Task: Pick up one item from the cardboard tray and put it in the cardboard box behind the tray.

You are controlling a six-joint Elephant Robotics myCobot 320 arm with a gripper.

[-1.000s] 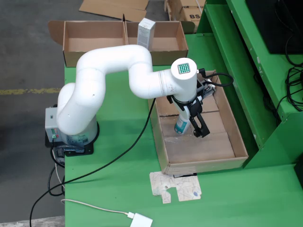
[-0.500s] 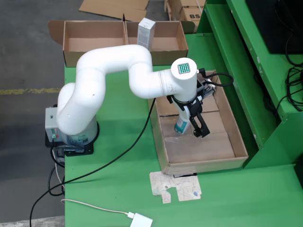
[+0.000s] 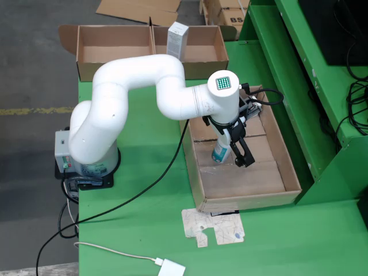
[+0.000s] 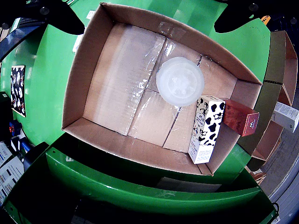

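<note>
The black end effector (image 3: 233,150) is being held spread open over a white-lidded teal cylindrical can (image 3: 220,152), which is being kept upright, long axis vertical, lid (image 4: 180,81) up, inside the shallow cardboard tray (image 3: 287,167) on the green bench (image 3: 132,178).

Tray (image 4: 93,70) holds three items — one can (image 4: 180,80), two cartons (image 4: 206,128).

A flattened printed cardboard piece (image 3: 213,227) is seen lying on the green table (image 3: 132,230) just near of the tray in the fixed view; a white adapter (image 3: 171,268) with its cable is laid at the near edge; flat cardboard sheets (image 3: 138,10) are seen on the far floor
</note>
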